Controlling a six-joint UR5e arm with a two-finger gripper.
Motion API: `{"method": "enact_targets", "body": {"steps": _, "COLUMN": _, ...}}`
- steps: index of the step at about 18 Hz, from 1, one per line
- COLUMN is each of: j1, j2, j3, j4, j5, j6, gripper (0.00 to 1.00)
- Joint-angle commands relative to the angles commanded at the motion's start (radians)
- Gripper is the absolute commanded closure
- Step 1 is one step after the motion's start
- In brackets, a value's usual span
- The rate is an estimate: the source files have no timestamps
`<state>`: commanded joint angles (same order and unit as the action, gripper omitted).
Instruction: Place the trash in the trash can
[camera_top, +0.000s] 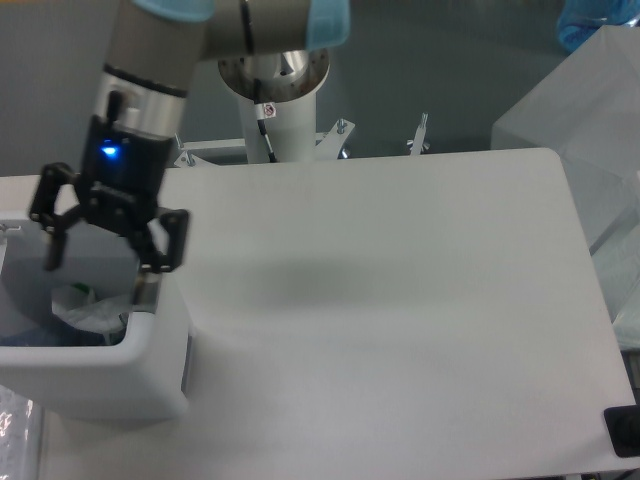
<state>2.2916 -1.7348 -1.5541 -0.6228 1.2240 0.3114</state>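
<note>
Gripper: we see the gripper (103, 245) at the left of the frame, hanging over the trash can (150, 375), its two fingers spread apart and nothing between them
Trash can: lower left of the frame, white, thick rim, partly cut by the left edge
Trash: we make out a crumpled clear wrapper with a green bit (88, 300) lying inside the can, below the fingers; a bluish patch near the can's lower left inside may be the bottle, but we cannot tell
Table: the white table (400, 300) fills the middle and right, with no trash that we can see on it
Step in hand: we judge the drop done; we would lift straight up, keeping the right finger off the rim it hangs near
Writing: a small red and white sticker on the arm's column, upper centre, too small to read; no brand legible
</note>
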Motion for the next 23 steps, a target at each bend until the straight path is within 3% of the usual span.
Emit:
{"method": "enact_targets", "body": {"steps": 5, "j1": 0.133, "j2": -0.078, "j3": 0.110, "j4": -0.014, "j5": 0.071, "j6": 0.061, "gripper": 0.00}}
{"method": "enact_targets", "body": {"steps": 7, "j1": 0.163, "j2": -0.089, "j3": 0.129, "j4": -0.018, "j5": 0.118, "j6": 0.164, "gripper": 0.00}}
{"method": "enact_targets", "body": {"steps": 10, "j1": 0.199, "j2": -0.085, "j3": 0.126, "j4": -0.070, "j5": 0.212, "j6": 0.351, "gripper": 0.00}}
{"method": "enact_targets", "body": {"steps": 14, "j1": 0.267, "j2": -0.080, "j3": 0.123, "j4": -0.175, "j5": 0.212, "j6": 0.547, "gripper": 0.00}}
{"method": "enact_targets", "body": {"steps": 16, "j1": 0.285, "j2": -0.078, "j3": 0.121, "j4": -0.199, "j5": 0.212, "j6": 0.641, "gripper": 0.00}}
{"method": "enact_targets", "body": {"steps": 23, "j1": 0.296, "j2": -0.060, "j3": 0.117, "j4": -0.233, "j5": 0.212, "j6": 0.667, "gripper": 0.00}}
